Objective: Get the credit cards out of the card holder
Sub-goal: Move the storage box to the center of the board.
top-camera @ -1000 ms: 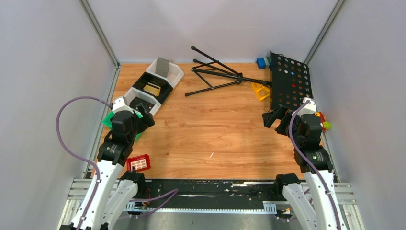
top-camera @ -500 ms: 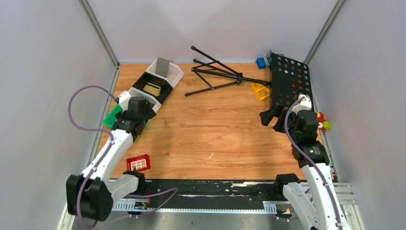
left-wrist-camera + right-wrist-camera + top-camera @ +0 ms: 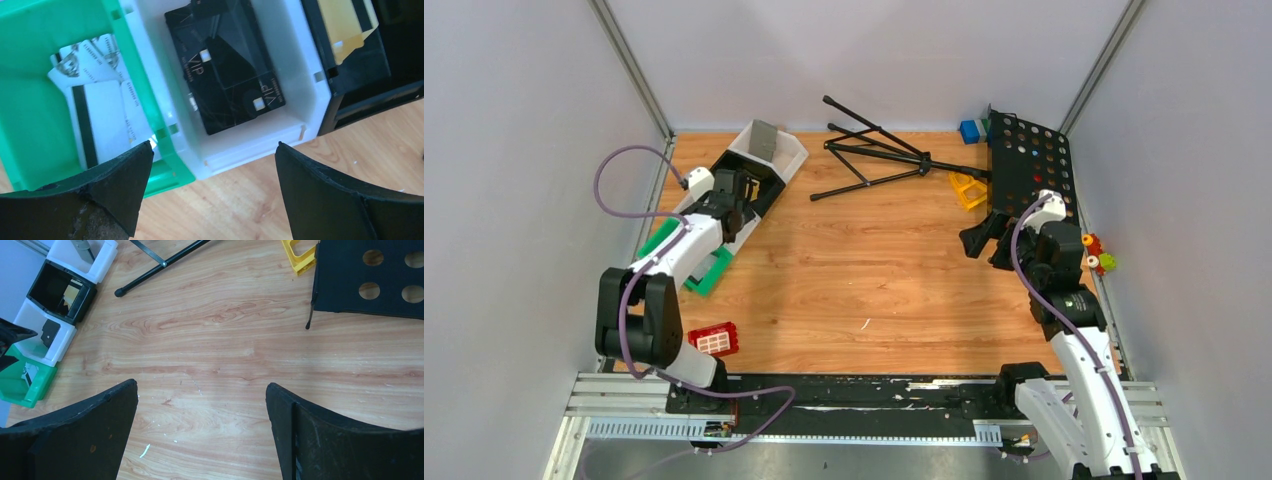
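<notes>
Wooden worktop [image 3: 874,280]: the holder [image 3: 765,139] leans in the farthest tray [image 3: 792,156]; black cards [image 3: 225,70] lie in the white tray [image 3: 250,150] below my left jaws. Both jaws gape, empty. Descending, I could snag its wall.

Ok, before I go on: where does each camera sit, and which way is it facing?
Top external: fixed above and behind the bases, looking down on the table; left arm and right arm both show.
Left wrist: on the left arm, facing down into the green tray and the white tray holding black cards; open left fingers frame the bottom.
Right wrist: on the right arm, looking over bare wood towards the tray row; open right fingers below.
Shared: all three show the trays.
</notes>
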Available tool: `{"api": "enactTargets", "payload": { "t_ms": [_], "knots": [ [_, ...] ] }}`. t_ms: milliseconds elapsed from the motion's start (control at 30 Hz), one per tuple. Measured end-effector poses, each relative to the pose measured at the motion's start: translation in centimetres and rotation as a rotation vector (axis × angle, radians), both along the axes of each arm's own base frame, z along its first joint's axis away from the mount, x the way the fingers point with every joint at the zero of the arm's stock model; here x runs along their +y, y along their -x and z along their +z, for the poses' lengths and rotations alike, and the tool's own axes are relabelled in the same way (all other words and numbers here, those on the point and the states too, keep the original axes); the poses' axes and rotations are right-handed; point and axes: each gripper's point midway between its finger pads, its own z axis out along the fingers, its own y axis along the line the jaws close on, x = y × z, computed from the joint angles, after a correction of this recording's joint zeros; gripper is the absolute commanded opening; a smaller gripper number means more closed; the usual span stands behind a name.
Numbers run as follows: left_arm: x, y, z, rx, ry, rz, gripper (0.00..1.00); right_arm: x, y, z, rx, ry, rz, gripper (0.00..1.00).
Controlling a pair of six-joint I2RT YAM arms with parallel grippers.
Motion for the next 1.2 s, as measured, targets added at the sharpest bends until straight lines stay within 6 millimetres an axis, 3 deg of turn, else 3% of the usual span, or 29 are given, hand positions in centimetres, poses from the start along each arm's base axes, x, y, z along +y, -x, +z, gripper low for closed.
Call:
{"api": "enactTargets", "payload": {
  "t_ms": [300,667,833,1100,1200],
  "knots": [
    [-1.3,-5.3,-0.3,-0.038,0.048,0.027,1.00,0.3,-0.5,-0.1,-0.013,0.003,0.023,0.99],
    [-1.6,-8.4,-1.7,-0.041,0.070,0.051,0.96,0.6,-1.1,-0.6,0.003,0.009,0.039,0.99],
    [-1.3,-10.1,-2.2,-0.049,0.086,0.075,0.82,0.7,-1.2,-0.9,0.012,0.009,0.045,0.98],
    [-0.6,-10.0,-3.0,-0.033,0.096,0.112,0.56,0.8,-1.2,-0.9,0.012,0.005,0.055,0.98],
    [-0.5,-10.2,-2.9,-0.043,0.112,0.114,0.35,0.9,-1.1,-0.9,0.011,0.004,0.057,0.98]
  ]
}}
